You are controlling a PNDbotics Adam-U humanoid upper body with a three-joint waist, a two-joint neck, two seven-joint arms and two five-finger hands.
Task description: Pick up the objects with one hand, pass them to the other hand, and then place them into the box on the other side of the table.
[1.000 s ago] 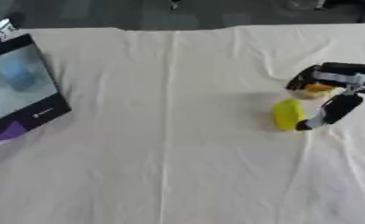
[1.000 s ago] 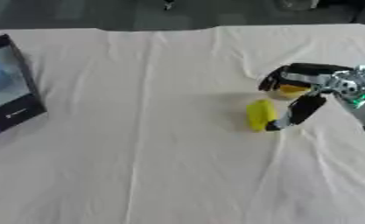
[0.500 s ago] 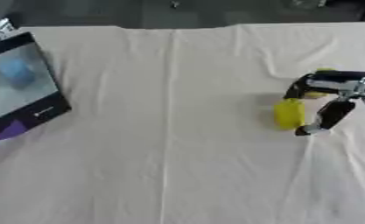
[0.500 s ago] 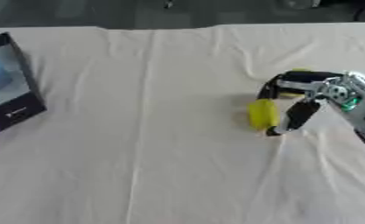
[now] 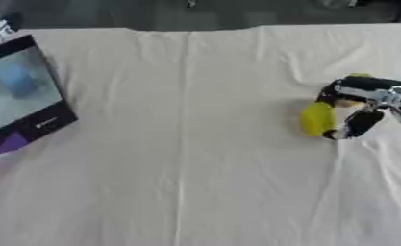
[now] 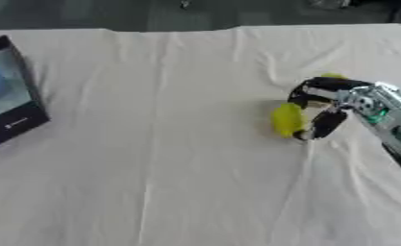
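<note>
Right hand (image 6: 338, 103) comes in from the 3 o'clock edge of the table, low over the white cloth (image 5: 186, 144), with dark fingers (image 5: 357, 124) and thumb curled round a yellow object (image 5: 317, 118). That yellow object sits at the hand's 9 o'clock side, its rounded body bulging out past the fingertips toward the middle of the table, so call this a hand closed on its catch. Whether the object is lifted or resting on the cloth cannot be told. A second bit of yellow (image 6: 331, 76) peeps out above the hand at about 12 o'clock; what it is cannot be made out. Behind the hand, the silver wrist (image 6: 380, 113) runs off toward 4 o'clock. Over at the far 9 o'clock edge, well apart from the action, lies the box (image 5: 18, 98), dark-rimmed with a pale bluish face and a purple corner low down. A long crease runs down the cloth from 12 to 6 o'clock.
</note>
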